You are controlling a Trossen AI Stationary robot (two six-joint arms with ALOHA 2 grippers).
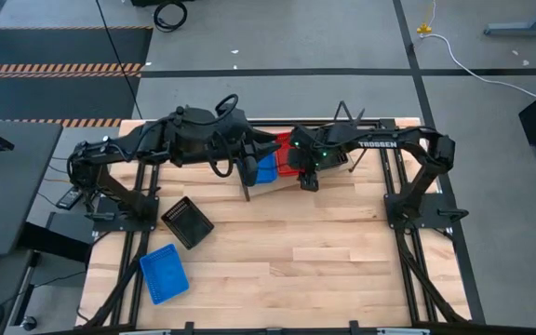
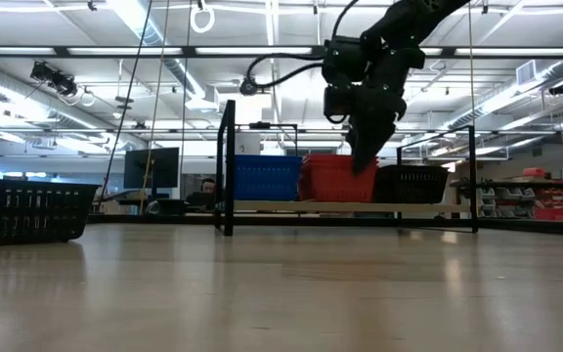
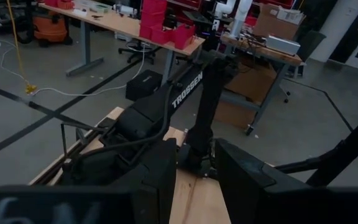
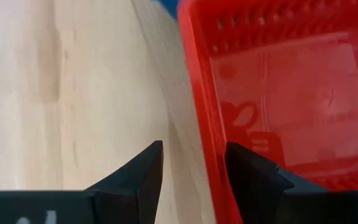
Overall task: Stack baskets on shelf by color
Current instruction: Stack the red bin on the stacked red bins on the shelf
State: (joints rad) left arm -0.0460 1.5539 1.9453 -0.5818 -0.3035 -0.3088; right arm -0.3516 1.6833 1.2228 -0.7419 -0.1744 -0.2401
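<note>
The shelf (image 2: 321, 206) stands at the table's far edge, carrying a blue basket stack (image 2: 267, 178), a red basket stack (image 2: 338, 178) and a black basket (image 2: 411, 184) side by side. My right gripper (image 4: 191, 168) (image 1: 307, 177) is open and points down over the red basket (image 4: 278, 93); its fingers stand on either side of that basket's near wall (image 4: 197, 118), and no touch shows. My left gripper (image 3: 196, 186) (image 1: 247, 177) is open and holds nothing, high above the blue stack (image 1: 266, 169). A loose black basket (image 1: 187, 221) and a loose blue basket (image 1: 164, 273) lie flat on the table's left half.
Both arms reach over the shelf from their bases at the table's left (image 1: 110, 200) and right (image 1: 417, 209) sides. The loose black basket shows at the left of the low view (image 2: 27, 210). Bare wooden tabletop (image 1: 324, 261) spreads across the middle and near right.
</note>
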